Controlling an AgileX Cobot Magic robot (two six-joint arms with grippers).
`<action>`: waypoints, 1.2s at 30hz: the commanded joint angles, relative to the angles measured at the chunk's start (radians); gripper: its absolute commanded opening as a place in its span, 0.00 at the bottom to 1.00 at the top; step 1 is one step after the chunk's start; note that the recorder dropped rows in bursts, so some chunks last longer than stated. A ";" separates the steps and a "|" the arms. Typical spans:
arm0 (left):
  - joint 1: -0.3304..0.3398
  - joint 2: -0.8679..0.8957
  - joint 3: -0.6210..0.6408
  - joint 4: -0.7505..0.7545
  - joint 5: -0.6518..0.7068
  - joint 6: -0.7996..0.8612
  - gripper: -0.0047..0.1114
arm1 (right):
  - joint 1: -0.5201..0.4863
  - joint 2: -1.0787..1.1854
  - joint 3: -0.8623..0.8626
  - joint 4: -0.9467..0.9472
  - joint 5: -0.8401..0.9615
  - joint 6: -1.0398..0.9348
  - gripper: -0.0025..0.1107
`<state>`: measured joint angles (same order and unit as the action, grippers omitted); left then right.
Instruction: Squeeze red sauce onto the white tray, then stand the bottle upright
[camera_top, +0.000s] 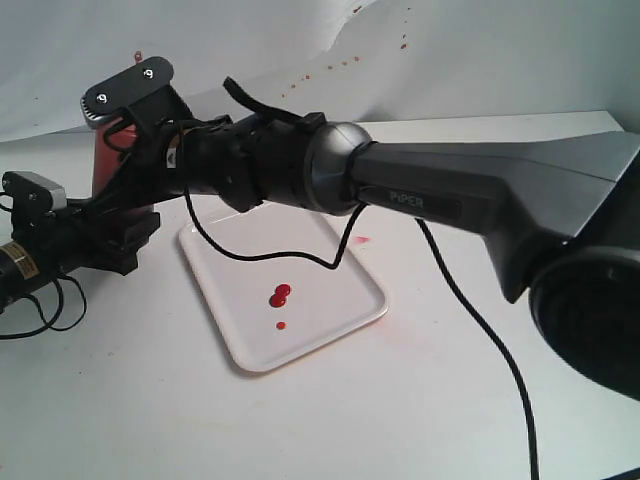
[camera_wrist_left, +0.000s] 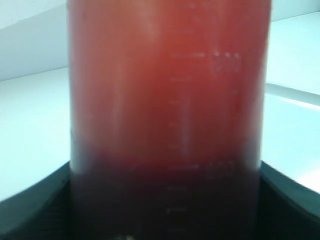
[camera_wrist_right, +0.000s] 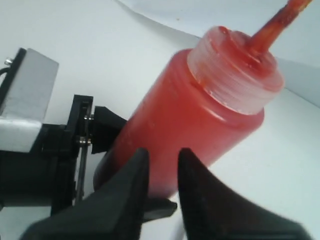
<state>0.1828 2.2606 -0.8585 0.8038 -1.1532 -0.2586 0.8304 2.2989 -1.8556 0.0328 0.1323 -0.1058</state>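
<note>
The bottle (camera_top: 103, 160) is left of the white tray (camera_top: 250, 340), mostly hidden behind both arms. My left gripper (camera_top: 112, 195) is shut on its lower body; the red-brown bottle (camera_wrist_left: 170, 100) fills the left wrist view between the dark jaws. In the right wrist view the bottle (camera_wrist_right: 190, 110) leans, its whitish cap (camera_wrist_right: 235, 65) and red nozzle (camera_wrist_right: 277, 22) pointing away. My right gripper (camera_wrist_right: 162, 155) reaches across to the bottle's side, its fingers a narrow gap apart and holding nothing. Red sauce (camera_top: 281, 295) lies as a few glossy drops on the tray.
A faint pink smear (camera_top: 361, 240) marks the table right of the tray. Red specks (camera_top: 330, 66) dot the white backdrop. A black cable (camera_top: 255, 255) droops over the tray, and another cable (camera_top: 480, 320) trails across the table at the right.
</note>
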 joint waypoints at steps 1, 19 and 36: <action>-0.008 -0.015 -0.009 -0.005 -0.068 -0.001 0.04 | -0.032 -0.034 -0.007 0.012 0.125 -0.002 0.54; -0.008 -0.015 -0.009 0.024 -0.068 -0.001 0.04 | -0.170 0.023 -0.007 0.753 0.171 -0.442 0.95; -0.008 -0.015 -0.033 0.098 -0.068 0.001 0.04 | -0.190 0.141 -0.017 1.712 0.355 -1.697 0.95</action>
<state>0.1828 2.2606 -0.8744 0.8701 -1.1551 -0.2586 0.6445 2.4317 -1.8556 1.7140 0.4791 -1.6738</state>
